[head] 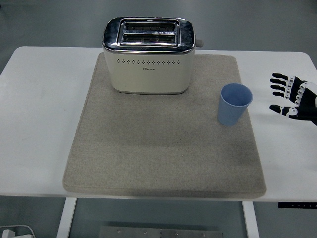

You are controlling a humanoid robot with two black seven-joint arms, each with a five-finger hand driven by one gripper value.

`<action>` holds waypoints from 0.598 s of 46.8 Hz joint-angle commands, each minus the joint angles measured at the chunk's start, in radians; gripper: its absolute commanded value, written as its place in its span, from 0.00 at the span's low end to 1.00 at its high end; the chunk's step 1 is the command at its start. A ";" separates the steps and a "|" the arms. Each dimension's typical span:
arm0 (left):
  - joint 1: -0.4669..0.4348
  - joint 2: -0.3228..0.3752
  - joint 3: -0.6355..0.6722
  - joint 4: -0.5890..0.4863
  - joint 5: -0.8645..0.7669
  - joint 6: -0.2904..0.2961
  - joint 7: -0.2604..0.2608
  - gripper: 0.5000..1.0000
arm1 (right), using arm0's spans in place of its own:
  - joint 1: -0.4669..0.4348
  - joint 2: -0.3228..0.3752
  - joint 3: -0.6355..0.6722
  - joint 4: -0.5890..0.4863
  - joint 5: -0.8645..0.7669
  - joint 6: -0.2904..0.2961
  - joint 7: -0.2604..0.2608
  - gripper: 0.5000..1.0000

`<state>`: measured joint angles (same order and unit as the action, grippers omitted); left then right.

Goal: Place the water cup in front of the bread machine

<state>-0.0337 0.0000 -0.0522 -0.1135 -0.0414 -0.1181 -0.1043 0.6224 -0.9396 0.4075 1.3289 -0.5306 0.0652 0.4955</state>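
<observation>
I see my right hand [293, 97] at the table's [34, 124] right edge, fingers spread wide, holding nothing. The blue cup [234, 103] stands upright on the mat's [158, 153] right side, near the toaster [147, 55] at the far edge.

Lab/test setup: bare white table [39, 124], grey floor [247, 25], felt mat [163, 148], lone toaster [147, 55].

One of each kind on the table, five things in all

One cream toaster [148, 57] with two slots on top, one blue cup [234, 103], one grey mat [163, 148] under both, one white table [39, 124], and one robot hand [295, 98] in view at the right edge, showing five fingers
</observation>
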 commanded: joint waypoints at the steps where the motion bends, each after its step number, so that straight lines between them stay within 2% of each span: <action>1: 0.000 0.000 0.000 0.000 0.000 0.000 0.000 1.00 | -0.012 0.011 -0.003 -0.002 -0.052 -0.010 0.000 0.83; 10: 0.000 0.000 0.000 0.000 0.000 0.000 0.000 1.00 | -0.024 0.067 -0.007 -0.016 -0.131 -0.073 -0.003 0.83; 28: 0.000 0.000 0.000 0.000 0.000 0.000 0.000 1.00 | -0.024 0.146 -0.009 -0.074 -0.132 -0.110 -0.028 0.83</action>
<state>-0.0338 0.0000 -0.0522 -0.1135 -0.0414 -0.1181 -0.1043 0.5972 -0.8017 0.3987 1.2601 -0.6625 -0.0365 0.4768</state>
